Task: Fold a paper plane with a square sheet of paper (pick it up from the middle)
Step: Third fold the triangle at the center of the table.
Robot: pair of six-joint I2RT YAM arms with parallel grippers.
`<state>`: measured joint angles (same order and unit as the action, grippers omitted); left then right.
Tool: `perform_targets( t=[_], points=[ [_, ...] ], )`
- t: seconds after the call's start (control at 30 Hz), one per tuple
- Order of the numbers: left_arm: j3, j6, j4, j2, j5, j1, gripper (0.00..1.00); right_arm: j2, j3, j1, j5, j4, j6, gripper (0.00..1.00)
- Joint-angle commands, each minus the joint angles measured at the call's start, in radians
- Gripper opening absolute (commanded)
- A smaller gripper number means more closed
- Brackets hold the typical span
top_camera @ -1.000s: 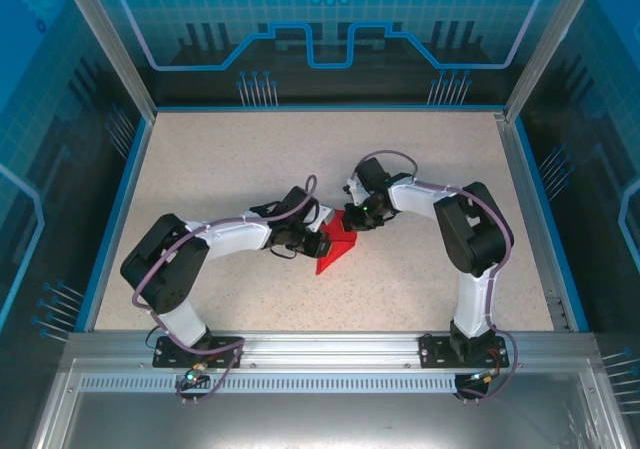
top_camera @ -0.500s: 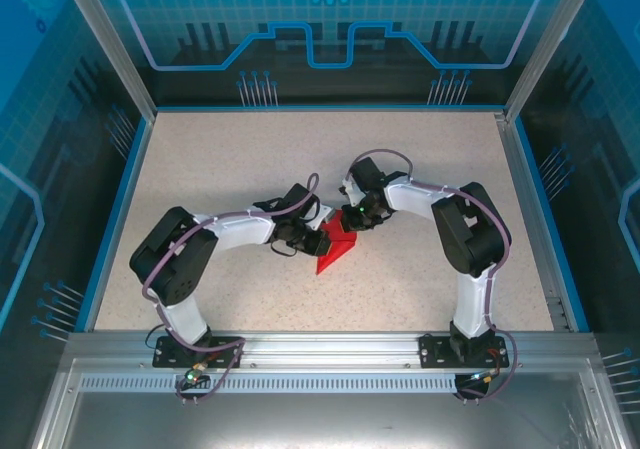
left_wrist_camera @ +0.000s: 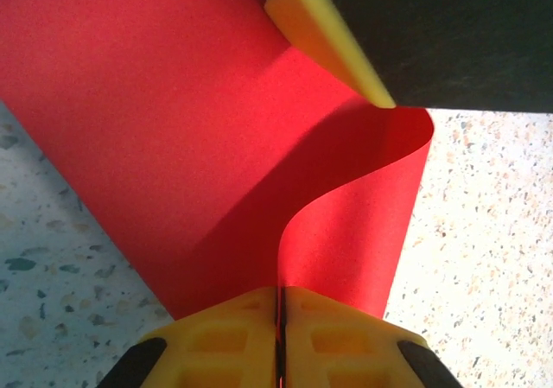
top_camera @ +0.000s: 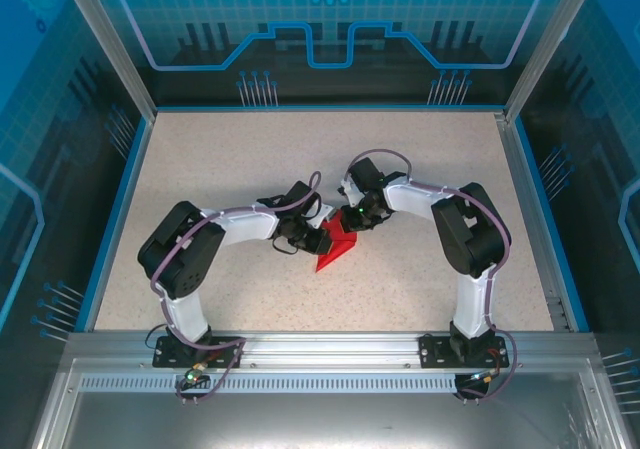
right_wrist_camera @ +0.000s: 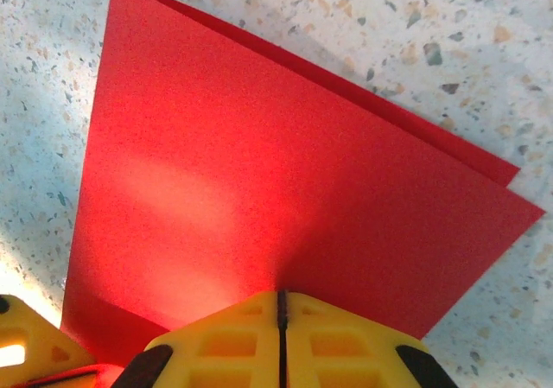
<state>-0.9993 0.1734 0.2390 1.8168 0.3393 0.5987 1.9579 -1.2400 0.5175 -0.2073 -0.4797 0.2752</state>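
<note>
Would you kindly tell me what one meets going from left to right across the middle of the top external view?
Left arm → square sheet of paper, partly folded → right arm.

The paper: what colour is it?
The paper is plain bright red, clearest from the right wrist.

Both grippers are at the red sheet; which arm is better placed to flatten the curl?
Likely left: the left gripper has the curling edge of the square sheet of paper between its fingers; the right gripper clamps flat doubled layers, suiting anchoring.
</note>
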Motion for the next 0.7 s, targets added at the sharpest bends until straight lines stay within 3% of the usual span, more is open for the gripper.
perform_targets(
  t=[0.0,0.67],
  points=[
    [-0.03,-0.035,0.029,0.014,0.036,-0.01,0.1,-0.015,0.014,0.013,0.049,-0.046,-0.026,0.08],
    [-0.03,-0.045,0.048,0.022,0.033,-0.013,0.11,-0.026,0.019,0.015,0.068,-0.048,-0.042,0.08]
  ],
)
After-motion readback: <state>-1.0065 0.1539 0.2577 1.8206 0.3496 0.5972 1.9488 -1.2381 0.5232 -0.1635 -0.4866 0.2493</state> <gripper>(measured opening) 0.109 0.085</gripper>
